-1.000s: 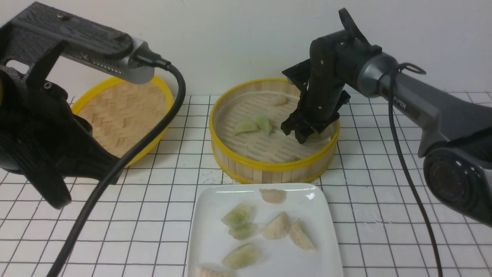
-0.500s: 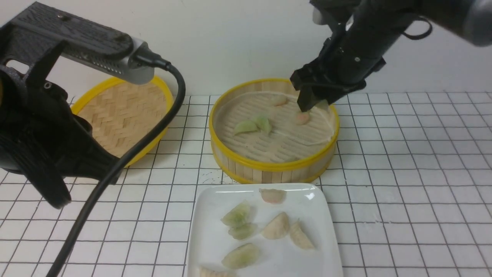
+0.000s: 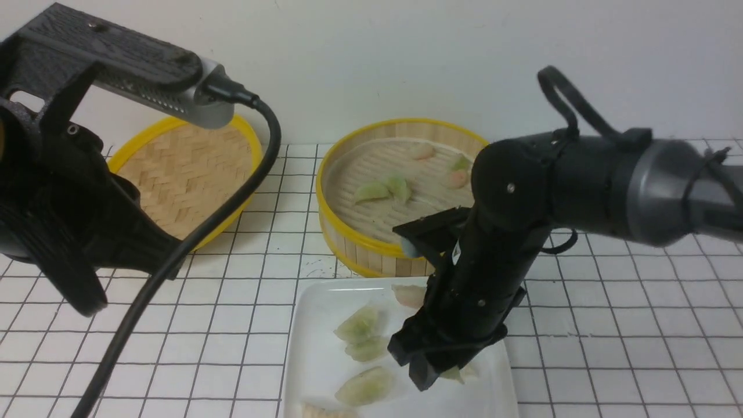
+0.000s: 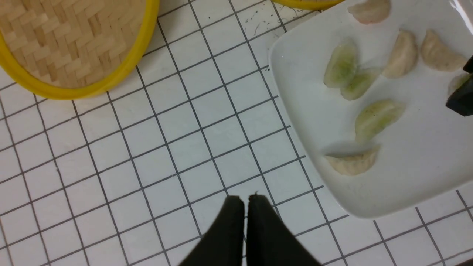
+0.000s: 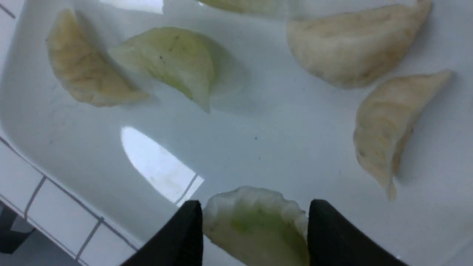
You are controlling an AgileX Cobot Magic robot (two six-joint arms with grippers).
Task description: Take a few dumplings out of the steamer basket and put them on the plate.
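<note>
Your right gripper [image 5: 255, 205] pinches a green dumpling [image 5: 257, 231] between part-spread jaws, low over the plate [image 5: 258, 140]. Your left gripper [image 4: 245, 199] is closed, empty.

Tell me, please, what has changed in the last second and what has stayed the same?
The right gripper rose out of the steamer basket, swung toward the robot and came down low over the plate. A green dumpling now sits between its jaws. The left gripper stayed shut in place, and the other dumplings on the plate did not move.
</note>
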